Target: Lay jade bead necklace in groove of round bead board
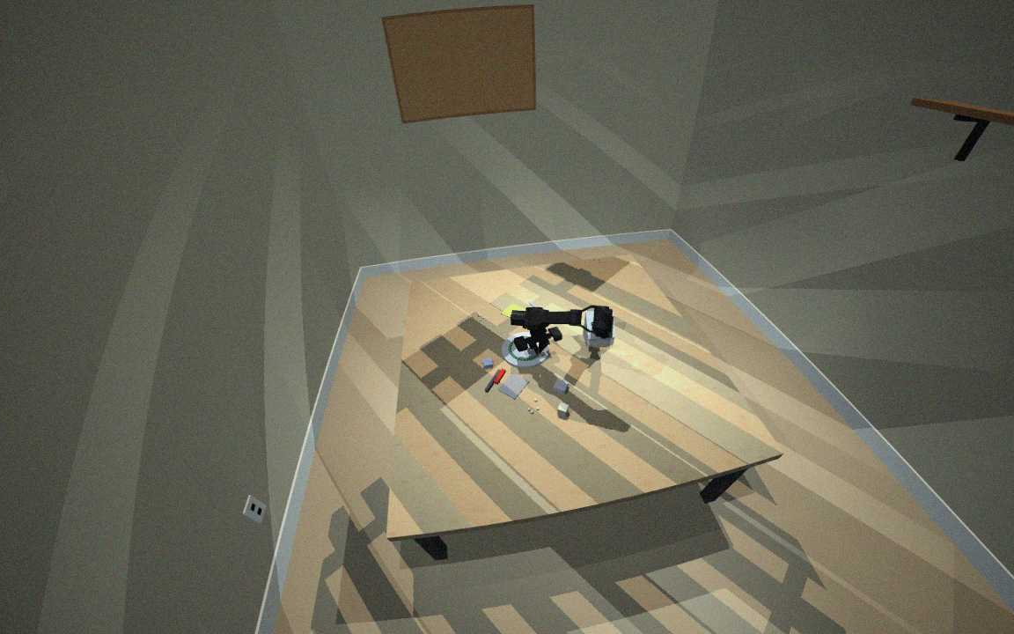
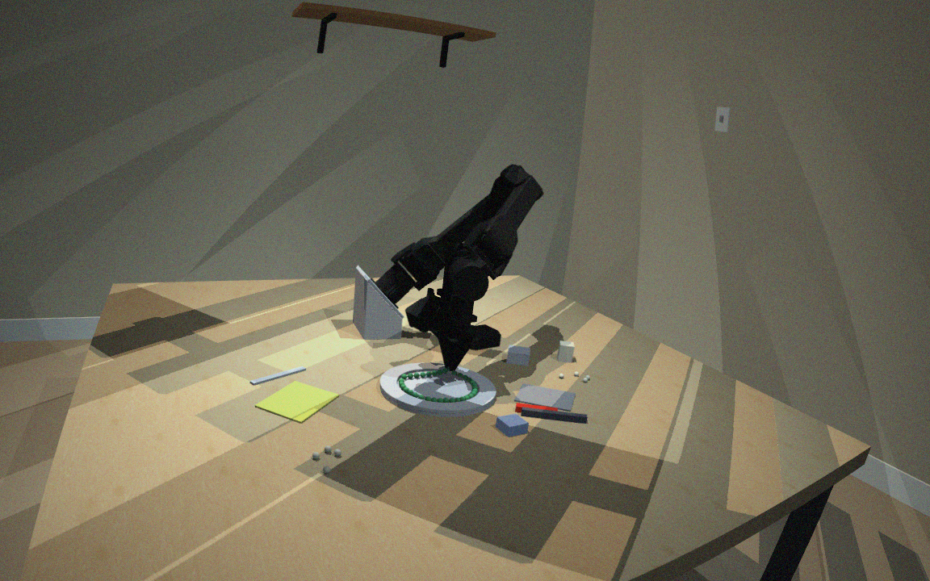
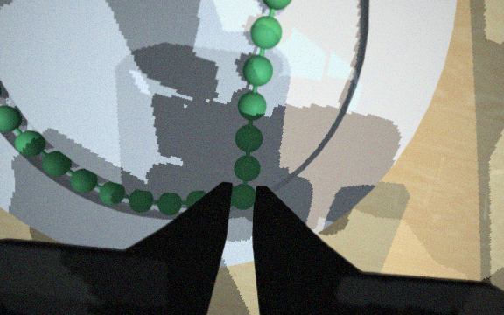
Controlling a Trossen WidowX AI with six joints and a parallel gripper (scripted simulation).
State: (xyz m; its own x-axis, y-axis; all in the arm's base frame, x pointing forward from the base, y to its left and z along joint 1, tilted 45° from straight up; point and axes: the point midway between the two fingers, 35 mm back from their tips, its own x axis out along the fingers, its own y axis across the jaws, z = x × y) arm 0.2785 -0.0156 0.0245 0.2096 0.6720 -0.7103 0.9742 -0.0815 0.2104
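The round bead board is pale grey with a thin dark circular groove. The jade bead necklace lies on it. In the wrist view its left and lower beads follow the groove. The stretch running up from my fingertips cuts across the board's inner disc, inside the groove, whose right part shows bare. My gripper points down at the board's edge on the arm's side. It is shut on a necklace bead at the corner between these stretches. The beads under the left finger are partly hidden.
A yellow-green square and a thin stick lie to one side. A blue block, a grey plate, a red and black marker, two pale blocks and small loose beads lie around the board.
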